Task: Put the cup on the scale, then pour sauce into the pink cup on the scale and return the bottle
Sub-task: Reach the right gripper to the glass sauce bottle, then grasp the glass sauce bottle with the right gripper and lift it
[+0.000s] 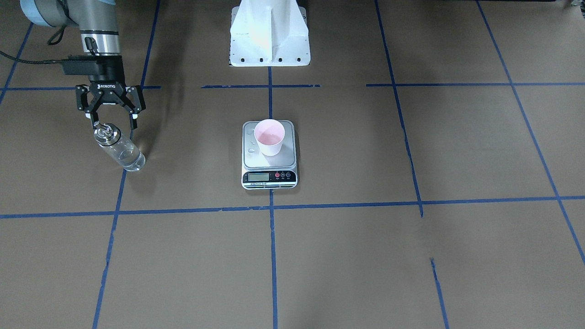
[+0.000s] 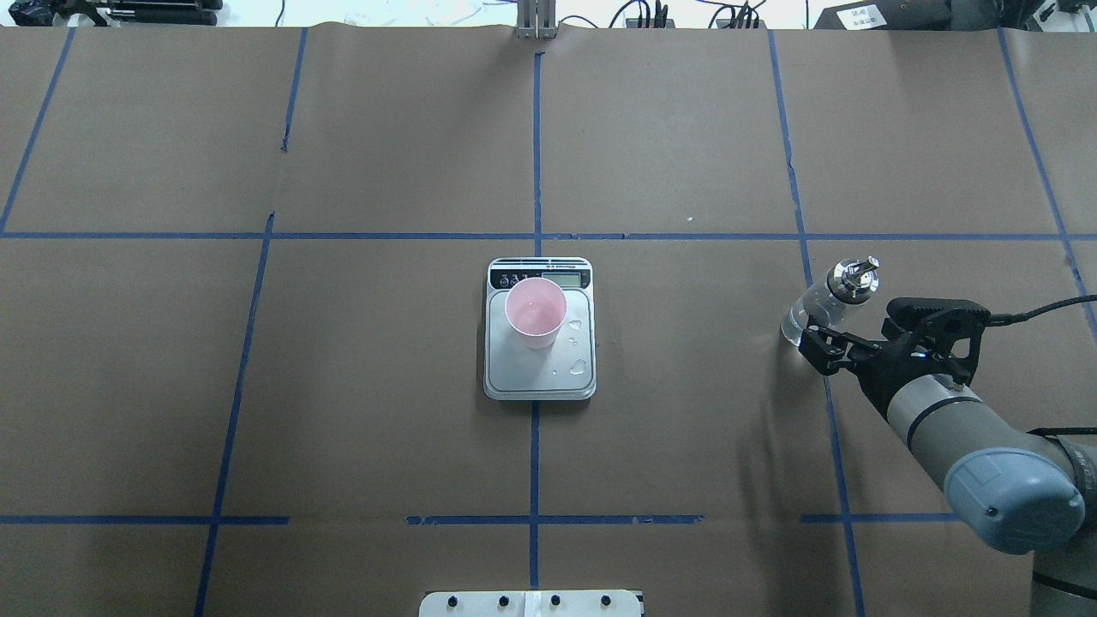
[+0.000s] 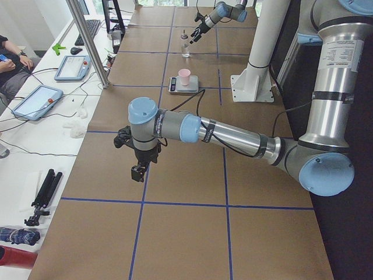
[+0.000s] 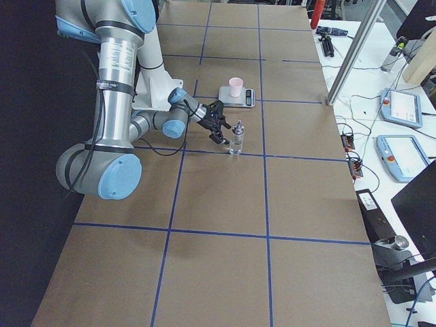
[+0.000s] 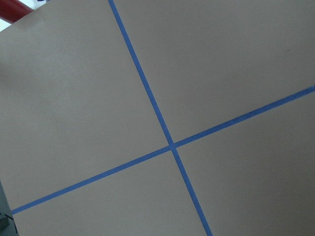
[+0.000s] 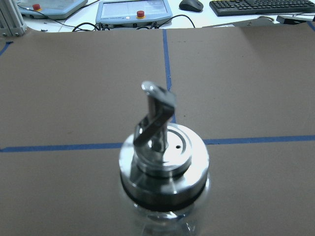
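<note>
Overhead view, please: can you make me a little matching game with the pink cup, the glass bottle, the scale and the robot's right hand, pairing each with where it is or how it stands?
1. cup
2. bottle
3. scale
4. right hand

A. open, close by the bottle, not gripping it
B. lying flat at the middle of the table
C. upright on the scale
D. upright on the table, on the robot's right side

Pairs: 1-C, 2-D, 3-B, 4-A.

Robotics lab, paper-covered table (image 2: 386, 128) with blue tape grid (image 2: 536, 154), teach pendants (image 4: 403, 107), keyboard (image 6: 261, 6).
</note>
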Robot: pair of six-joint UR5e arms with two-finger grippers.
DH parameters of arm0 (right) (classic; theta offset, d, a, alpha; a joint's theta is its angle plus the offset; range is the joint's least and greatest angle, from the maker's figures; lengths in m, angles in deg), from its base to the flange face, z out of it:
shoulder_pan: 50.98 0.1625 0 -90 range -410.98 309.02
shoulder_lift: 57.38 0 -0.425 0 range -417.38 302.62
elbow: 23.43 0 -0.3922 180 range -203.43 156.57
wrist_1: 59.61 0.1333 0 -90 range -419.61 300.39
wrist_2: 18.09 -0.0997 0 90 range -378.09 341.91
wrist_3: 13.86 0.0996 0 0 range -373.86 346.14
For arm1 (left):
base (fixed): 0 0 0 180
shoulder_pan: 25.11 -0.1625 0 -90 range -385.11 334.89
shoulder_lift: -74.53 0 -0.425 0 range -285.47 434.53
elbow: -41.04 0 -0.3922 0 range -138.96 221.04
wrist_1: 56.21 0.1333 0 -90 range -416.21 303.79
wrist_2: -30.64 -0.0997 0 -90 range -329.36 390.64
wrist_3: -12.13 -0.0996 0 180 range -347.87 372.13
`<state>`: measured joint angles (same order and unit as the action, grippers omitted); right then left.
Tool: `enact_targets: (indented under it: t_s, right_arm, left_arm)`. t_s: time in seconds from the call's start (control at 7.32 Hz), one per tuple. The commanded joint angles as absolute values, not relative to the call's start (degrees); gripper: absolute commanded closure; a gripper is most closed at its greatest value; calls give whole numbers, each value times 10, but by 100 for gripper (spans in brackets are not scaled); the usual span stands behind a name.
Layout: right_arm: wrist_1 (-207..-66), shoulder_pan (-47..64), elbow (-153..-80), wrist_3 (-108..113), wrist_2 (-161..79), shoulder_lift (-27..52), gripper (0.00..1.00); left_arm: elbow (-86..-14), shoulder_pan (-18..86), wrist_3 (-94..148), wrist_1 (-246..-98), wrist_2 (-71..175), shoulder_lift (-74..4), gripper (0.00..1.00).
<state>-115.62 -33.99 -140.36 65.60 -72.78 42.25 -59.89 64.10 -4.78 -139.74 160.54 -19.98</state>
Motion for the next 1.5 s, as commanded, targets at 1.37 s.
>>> enact_targets:
  t_s: [1.37]
  right_arm:
    - [-1138, -340, -1323, 647, -663, 368, 0]
  left_arm:
    - [-600, 640, -49, -1398, 1622, -185, 0]
